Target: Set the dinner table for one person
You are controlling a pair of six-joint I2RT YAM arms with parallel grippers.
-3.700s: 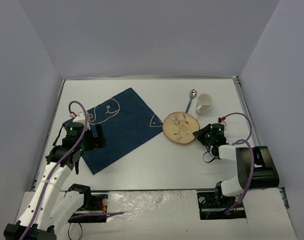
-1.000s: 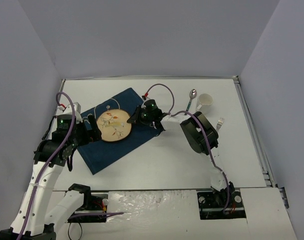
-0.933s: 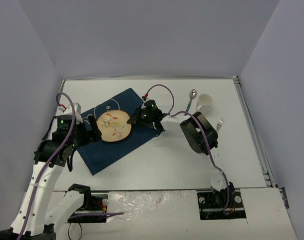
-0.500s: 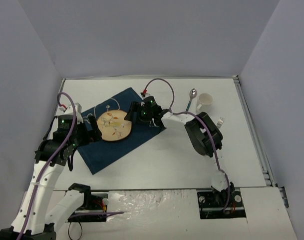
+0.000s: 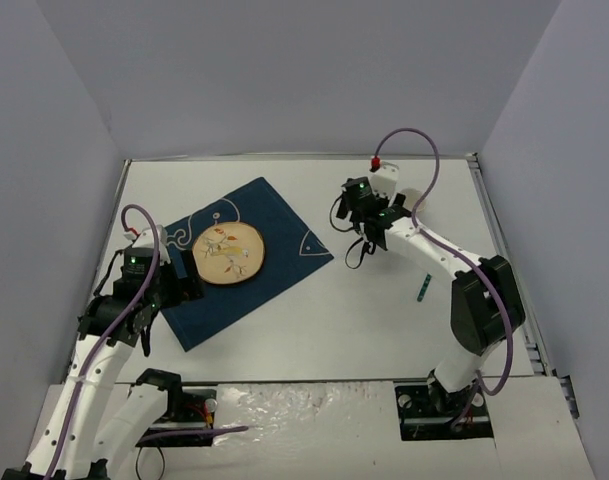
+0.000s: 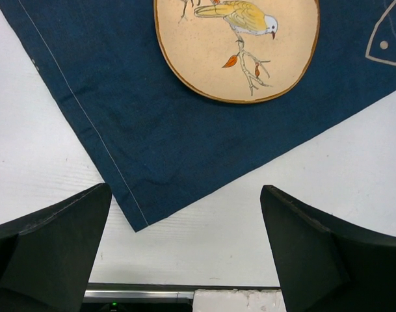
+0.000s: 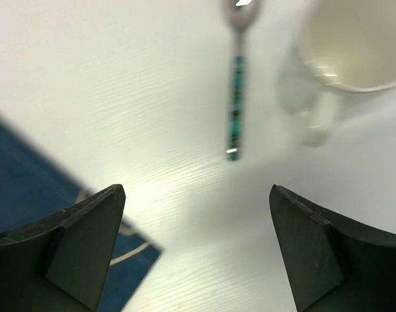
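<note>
Right gripper (image 7: 196,208) first: we see its two fingers spread wide with nothing between them, hanging above the bare white surface (image 5: 314,320) just off the right corner of the dark blue placemat (image 5: 274,215). From its wrist view, that corner of the placemat, with a bit of white line drawing, peeks in at the lower left. Farther out from the placemat lies a spoon (image 7: 237,97) with a teal patterned handle, and just beside the spoon stands a white mug (image 7: 344,45), both a little blurred. Over to the left gripper (image 6: 184,208): its fingers are also wide apart and holding nothing, poised over the near corner of the placemat, where blue cloth meets white surface. On the placemat sits a round tan plate (image 5: 227,253) with a brown rim and a painted bird on a branch, lying flat inside the placemat's edges, around its middle. The placemat itself lies turned at an angle on the surface. Well to the right of the placemat we spot a slim dark-teal piece (image 5: 422,290), too small to name.
</note>
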